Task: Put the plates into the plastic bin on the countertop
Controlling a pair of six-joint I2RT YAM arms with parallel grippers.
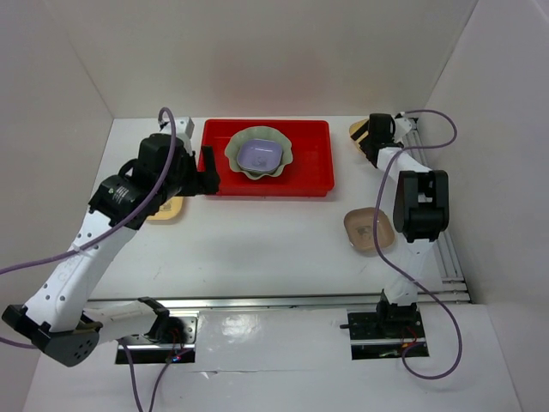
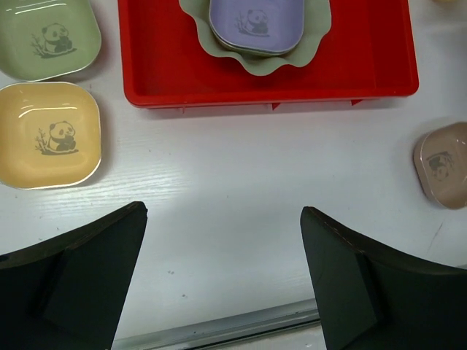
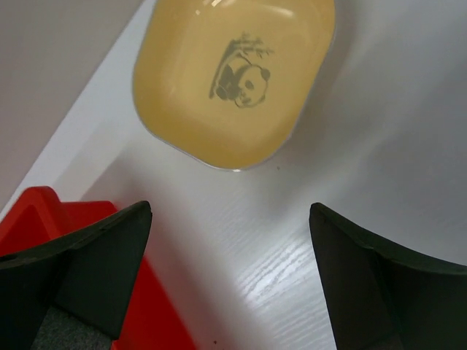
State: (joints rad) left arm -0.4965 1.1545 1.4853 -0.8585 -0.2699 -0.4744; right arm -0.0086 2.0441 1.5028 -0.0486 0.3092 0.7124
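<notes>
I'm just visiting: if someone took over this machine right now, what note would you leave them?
Left gripper, right gripper: both open, empty.
Done: the pale green scallop-rimmed dish, with the lavender rounded-square dish nested inside, sits in the red plastic bin.
Remaining: green dish and yellow dish on the white countertop left of the bin; pinkish-tan dish and second yellow dish right of it.

Top camera looks down from behind; both wrist cameras, closer, also show the red bin (image 1: 310, 160).
</notes>
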